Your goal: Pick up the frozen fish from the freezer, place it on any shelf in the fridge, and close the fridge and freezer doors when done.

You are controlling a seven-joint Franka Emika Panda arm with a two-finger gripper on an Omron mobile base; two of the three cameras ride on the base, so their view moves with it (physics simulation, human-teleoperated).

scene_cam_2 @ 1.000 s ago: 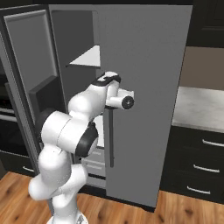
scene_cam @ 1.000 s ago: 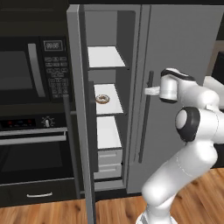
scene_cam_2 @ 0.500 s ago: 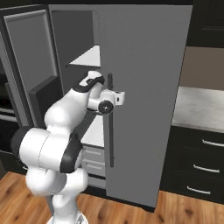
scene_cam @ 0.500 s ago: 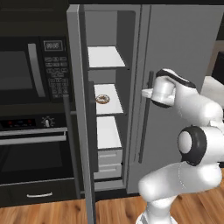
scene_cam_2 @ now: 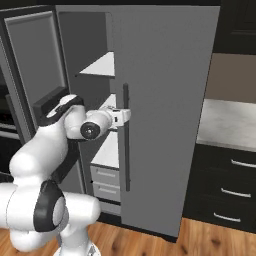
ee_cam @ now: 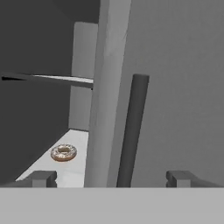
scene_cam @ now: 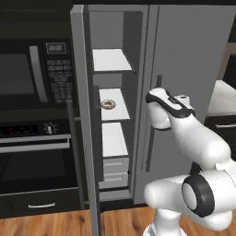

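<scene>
A: Freezer (scene_cam: 115, 120) stands open, white shelves, doughnut (scene_cam: 108, 104) on the middle one. Your fish isn't visible.
B: Gripper (ee_cam: 111, 177) spread wide, short of the shut fridge door's bar handle (ee_cam: 131, 131), gripping nothing.

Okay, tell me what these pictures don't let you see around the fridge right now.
- The frozen fish: not to be made out; the open freezer door cuts off part of the shelves in the left base view.
- Inside the fridge: hidden by its shut plain door, right base view.
- The drawers: shut, contents hidden.
- The doughnut: light topping, its exact kind too small to tell.
- The gripper: open short of the bar handle; the exact gap cannot be told.
</scene>
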